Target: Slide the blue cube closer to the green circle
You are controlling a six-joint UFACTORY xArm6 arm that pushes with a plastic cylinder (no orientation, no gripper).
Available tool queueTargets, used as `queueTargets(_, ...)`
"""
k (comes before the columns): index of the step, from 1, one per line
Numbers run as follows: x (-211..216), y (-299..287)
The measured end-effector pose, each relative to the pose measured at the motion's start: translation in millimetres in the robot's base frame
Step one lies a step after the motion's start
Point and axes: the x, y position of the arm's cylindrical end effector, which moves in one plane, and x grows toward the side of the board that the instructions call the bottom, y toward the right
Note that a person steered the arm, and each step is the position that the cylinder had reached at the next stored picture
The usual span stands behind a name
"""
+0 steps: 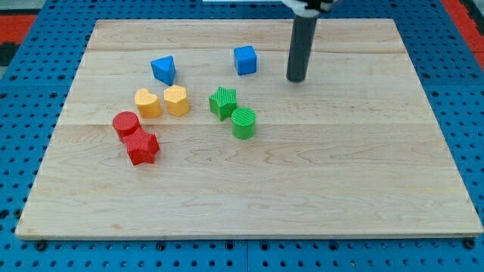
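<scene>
The blue cube (pixel 245 60) sits near the view's top, a little left of centre. The green circle (pixel 243 123) is a round cylinder below it, near the board's middle. My tip (pixel 296 78) is the lower end of the dark rod, to the right of the blue cube and slightly below it, with a gap between them. It stands above and to the right of the green circle.
A green star (pixel 222 102) touches the green circle's upper left. A second blue block (pixel 163 70), a yellow heart (pixel 147 103), a yellow hexagon (pixel 176 100), a red cylinder (pixel 125 124) and a red star (pixel 142 147) lie at left. The wooden board (pixel 340 189) rests on blue pegboard.
</scene>
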Motion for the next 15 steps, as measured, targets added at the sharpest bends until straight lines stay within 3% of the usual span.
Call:
queueTargets(3, -97, -135)
queueTargets(5, -46, -138)
queueTargets(6, -14, -112)
queueTargets(7, 19, -36)
queueTargets(9, -17, -27)
queueTargets(10, 4, 6)
queueTargets(12, 96, 28)
queueTargets(13, 70, 47)
queueTargets(14, 83, 59)
queueTargets(15, 131, 69)
